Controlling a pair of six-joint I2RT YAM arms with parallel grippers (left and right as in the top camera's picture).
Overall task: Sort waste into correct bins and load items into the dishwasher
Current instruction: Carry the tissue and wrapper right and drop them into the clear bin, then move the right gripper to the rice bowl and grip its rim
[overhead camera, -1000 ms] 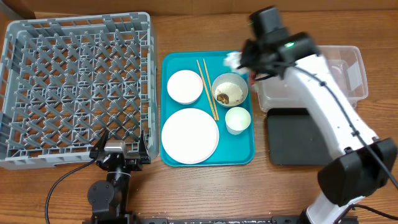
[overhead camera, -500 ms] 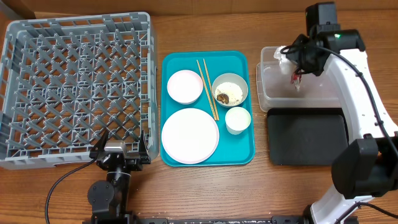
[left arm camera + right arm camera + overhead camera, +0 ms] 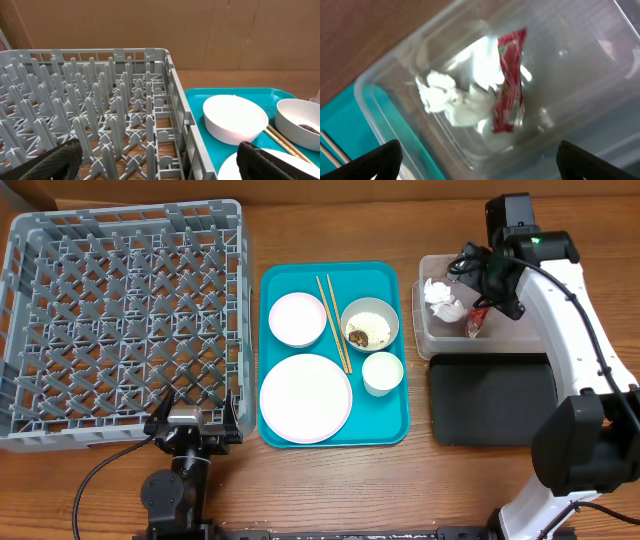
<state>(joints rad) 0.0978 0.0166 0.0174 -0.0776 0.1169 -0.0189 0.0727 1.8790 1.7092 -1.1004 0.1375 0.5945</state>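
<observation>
Right gripper (image 3: 482, 278) is positioned above the clear tub (image 3: 425, 342) at the right rear of the table (image 3: 420, 480); in the right wrist view its two fingertips sit at opposite lower corners of the frame, so the jaws stand wide apart with nothing between them. The red wrapper (image 3: 510, 80) lies on the tub floor, and the crumpled white tissue (image 3: 452, 97) lies just beside it on the side nearer the teal tray (image 3: 300, 280); whether the two touch cannot be told. The shallow black tray (image 3: 490, 400) sits immediately in front of the tub. On the teal tray: a white bowl (image 3: 297, 319) at the rear left, a second bowl (image 3: 372, 320) at the rear right containing a small brown scrap (image 3: 357, 335), the chopsticks (image 3: 334, 325) lying between the two bowls and running on towards the plate's edge, the round plate (image 3: 305, 398) at the front left, and the small white cup (image 3: 382, 373) upright at the front right. The grey dish rack (image 3: 120, 320) occupies the left of the table, just beside the teal tray. Left gripper (image 3: 195, 425) is held raised at the rack's front right corner, jaws spread wide and gripping nothing; its wrist view looks across the rack's pegs to the white bowl.
</observation>
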